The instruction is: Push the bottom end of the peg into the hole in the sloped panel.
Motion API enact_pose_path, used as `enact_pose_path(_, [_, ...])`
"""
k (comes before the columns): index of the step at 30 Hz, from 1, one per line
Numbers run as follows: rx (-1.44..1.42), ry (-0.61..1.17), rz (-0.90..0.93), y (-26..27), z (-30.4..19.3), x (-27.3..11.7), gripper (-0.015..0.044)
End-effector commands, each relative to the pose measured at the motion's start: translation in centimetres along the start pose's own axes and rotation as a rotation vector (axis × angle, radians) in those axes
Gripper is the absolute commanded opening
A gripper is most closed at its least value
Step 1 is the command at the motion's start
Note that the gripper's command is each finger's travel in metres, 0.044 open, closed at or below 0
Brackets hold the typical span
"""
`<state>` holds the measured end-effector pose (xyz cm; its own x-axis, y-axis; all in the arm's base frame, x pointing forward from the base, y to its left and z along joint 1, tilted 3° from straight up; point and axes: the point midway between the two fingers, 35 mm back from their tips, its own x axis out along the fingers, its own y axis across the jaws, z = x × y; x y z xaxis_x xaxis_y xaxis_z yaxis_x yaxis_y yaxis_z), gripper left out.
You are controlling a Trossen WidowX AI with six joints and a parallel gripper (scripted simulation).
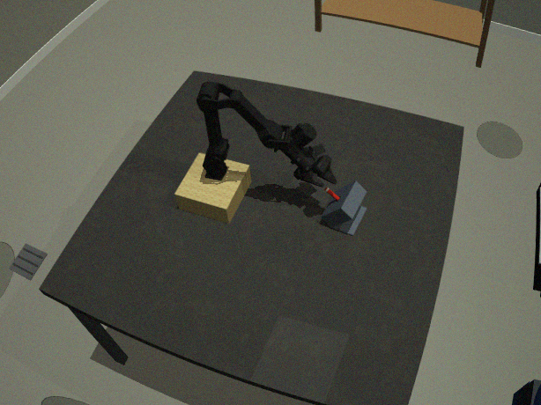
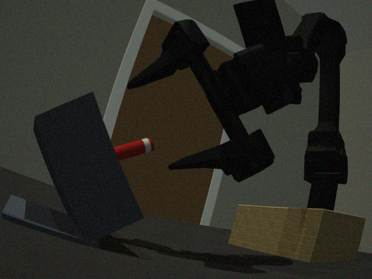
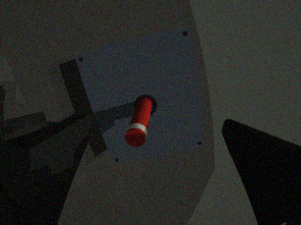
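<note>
Top view: the peg (image 1: 332,194) (image 2: 131,148) (image 3: 141,122) stands out from the sloped face of the panel (image 1: 353,200) (image 2: 86,164) (image 3: 167,72), on the side toward the arm. The gripper (image 1: 329,185) (image 2: 148,127) is short of it. The panel sits well inside the edges of the table (image 1: 289,278), with room on the arm's side for backing off. The wooden block (image 1: 211,186) (image 2: 273,232) raises the arm's base.

Exterior view: jaws wide apart, nothing held. One finger is higher than the peg, the other lower; both tips are apart from the panel. The peg leans with its banded end up, presumably because the hole supports it along its slope. Seating depth cannot be confirmed.

Wrist view: the peg's lower end is in the dark-rimmed hole (image 3: 153,104), clear of the panel's edges. The fingers flank it without contact. Release appears complete; a straight withdrawal should avoid brushing the peg.
</note>
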<state>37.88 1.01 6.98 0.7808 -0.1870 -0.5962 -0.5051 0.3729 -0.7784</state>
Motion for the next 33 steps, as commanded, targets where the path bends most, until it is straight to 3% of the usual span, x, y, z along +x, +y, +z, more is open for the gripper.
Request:
enact_pose_path(1, [0.003, 0.008, 0.005, 0.2, -0.2, -0.4, 0.044])
enact_pose_path(33, [0.001, 0.002, 0.003, -0.1, 0.2, -3.7, 0.044])
